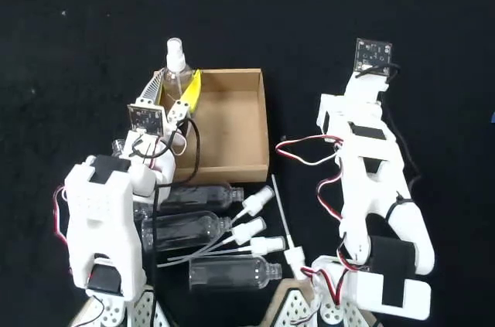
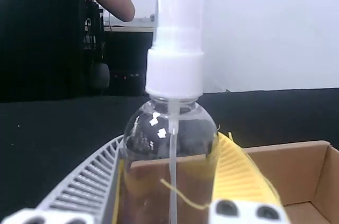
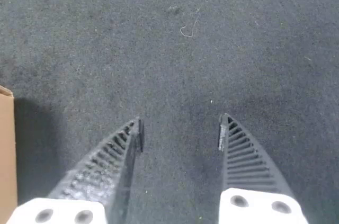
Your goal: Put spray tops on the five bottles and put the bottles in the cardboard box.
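Three bottles (image 1: 186, 231) before cardboard box (image 1: 232, 127)

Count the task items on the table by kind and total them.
Capped bottle, in the left claw: 1
Uncapped bottles, lying down: 3 (another may hide under the left arm)
Loose spray tops: 4
Box: 1
Total: 9

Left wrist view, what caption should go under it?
Left gripper holds a clear plastic bottle with a white spray top at the brown cardboard box.
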Available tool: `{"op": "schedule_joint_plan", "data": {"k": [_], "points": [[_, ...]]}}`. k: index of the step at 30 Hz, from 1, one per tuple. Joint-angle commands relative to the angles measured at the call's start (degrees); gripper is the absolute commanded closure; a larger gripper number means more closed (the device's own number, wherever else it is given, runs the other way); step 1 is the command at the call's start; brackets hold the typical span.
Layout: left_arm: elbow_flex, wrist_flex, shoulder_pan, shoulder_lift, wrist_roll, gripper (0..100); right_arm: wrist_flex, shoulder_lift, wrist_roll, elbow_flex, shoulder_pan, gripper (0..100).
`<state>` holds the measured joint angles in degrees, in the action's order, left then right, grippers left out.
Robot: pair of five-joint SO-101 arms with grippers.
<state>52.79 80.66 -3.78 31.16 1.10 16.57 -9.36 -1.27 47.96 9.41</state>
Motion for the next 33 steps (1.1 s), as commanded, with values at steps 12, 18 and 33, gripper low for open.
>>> {"op": "schedule_joint_plan", "data": {"k": [12, 18, 33], "points": [[-1.98, 0.79, 1.1, 0.79, -0.35, 95, -1.32, -0.13, -0.09, -0.57, -0.79, 78.7], [-1.1, 0.79, 0.84, 0.79, -0.09, 78, -1.32, -0.13, -0.09, -0.48, -0.79, 78.7], [-1.01, 0.79, 1.19, 0.79, -0.35, 76, -1.32, -0.13, 0.0, -0.4, -0.79, 78.7]]}}
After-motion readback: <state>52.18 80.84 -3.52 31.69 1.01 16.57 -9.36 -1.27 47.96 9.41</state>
